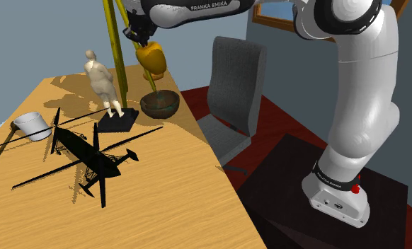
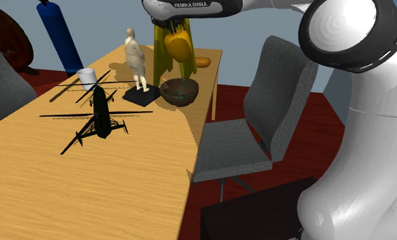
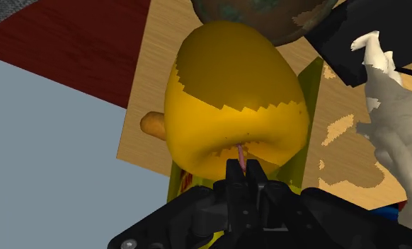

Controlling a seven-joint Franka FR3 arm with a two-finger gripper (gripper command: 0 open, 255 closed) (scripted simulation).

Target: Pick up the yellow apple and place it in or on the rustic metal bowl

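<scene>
We see the black gripper (image 3: 243, 172) closed to a sliver on the thin stem (image 3: 240, 152) of the yellow apple (image 3: 233, 106), which hangs in the air from it. Beneath the apple, and clear of it, the dark round bowl (image 1: 160, 104) sits on the wooden table (image 1: 183, 205) near its edge. Beside the bowl stands a pale figurine (image 1: 102, 81) on a black base; farther along the table lie a black toy helicopter (image 1: 84, 152) and a white cup (image 1: 32, 124). A grey chair (image 1: 233, 92) is drawn up to the table's side, by the bowl.

The white arm (image 1: 360, 106) has dark joints and a black claw (image 3: 245, 170).
</scene>
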